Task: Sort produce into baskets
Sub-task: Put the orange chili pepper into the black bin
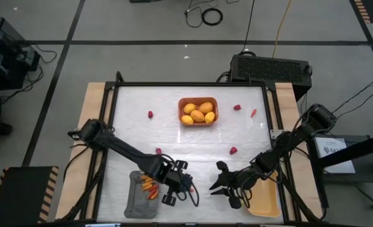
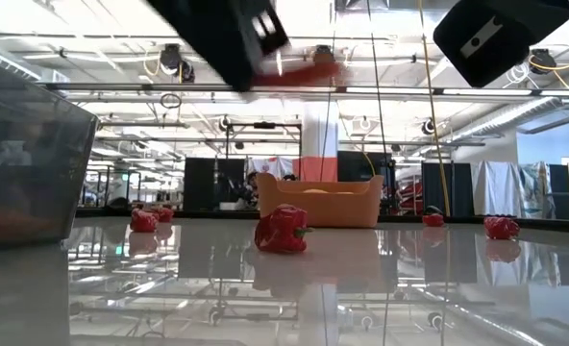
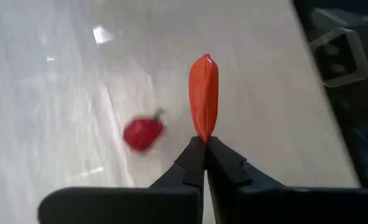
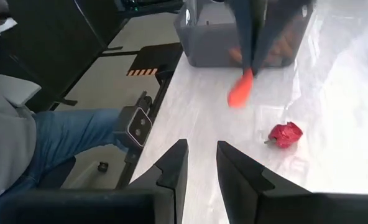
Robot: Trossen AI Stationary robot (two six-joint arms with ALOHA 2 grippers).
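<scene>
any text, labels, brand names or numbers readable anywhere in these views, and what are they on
No text can be read in any view.
White sheet beside the table's right edge, high view: dark print on it, too small to read.
White mark on the dark arm part at top right, low view: a shape, not readable letters.
The baskets and produce carry no visible labels.

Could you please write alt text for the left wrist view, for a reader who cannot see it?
The left gripper is shut on the tip of an orange-red chili pepper, held above the pale table. A red bell pepper lies on the table beside it.
</scene>
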